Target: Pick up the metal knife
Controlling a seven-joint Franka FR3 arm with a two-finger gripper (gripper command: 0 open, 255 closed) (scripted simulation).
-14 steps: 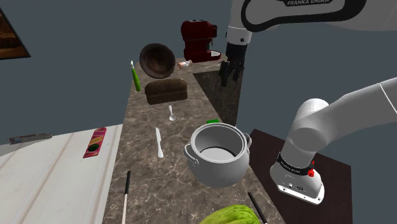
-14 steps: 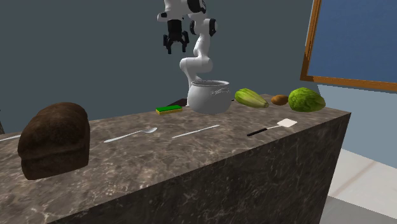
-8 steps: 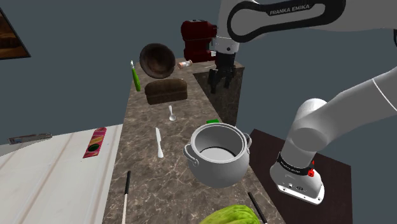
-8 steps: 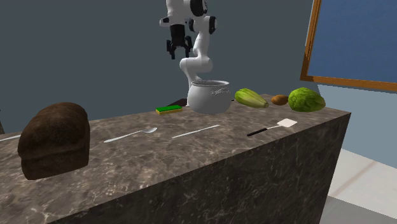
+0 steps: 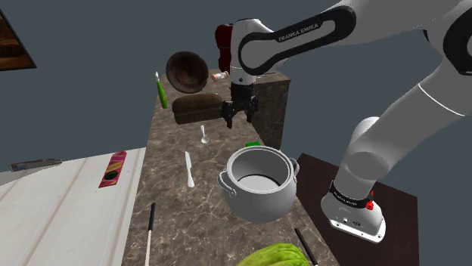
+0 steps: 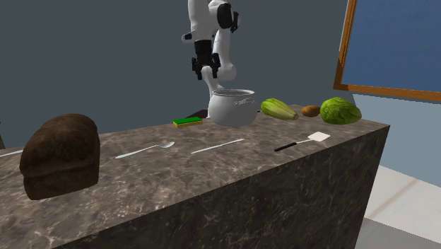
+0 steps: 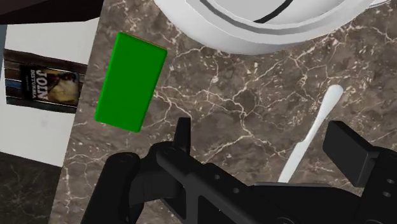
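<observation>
Claw (image 5: pixel 238 118): released, with the fingers (image 7: pixel 348 149) held apart and nothing grasped. It is hung in the air over the table (image 5: pixel 180 213) and is seen just at the shoulder view's right of the bread loaf (image 5: pixel 197 108).
Knife (image 5: pixel 188 168): pale and laid flat on the marbled table, untouched. It is at the shoulder view's left of the pot (image 5: pixel 259 185) and well apart from the claw.
Spoon (image 5: pixel 204 136): laid roughly in line with the knife, on the loaf's side of it.
Spatula (image 6: pixel 304 142): dark-handled, laid beyond the knife on the side away from the spoon.
Sponge (image 7: pixel 130 81): green, laid flat near the table's edge, close to the pot.
Pot: pale grey, two-handled, upright, no lid on it.
White utensil (image 7: pixel 312 133): slender, seen on the table between the claw's fingers in the wrist view, not touched. It is the knife.
Far end of table: a dark bowl (image 5: pixel 187 69) and a red machine (image 5: pixel 225 41) are seen past the loaf.
Near end: a green lettuce (image 6: pixel 340 110) is seen.
</observation>
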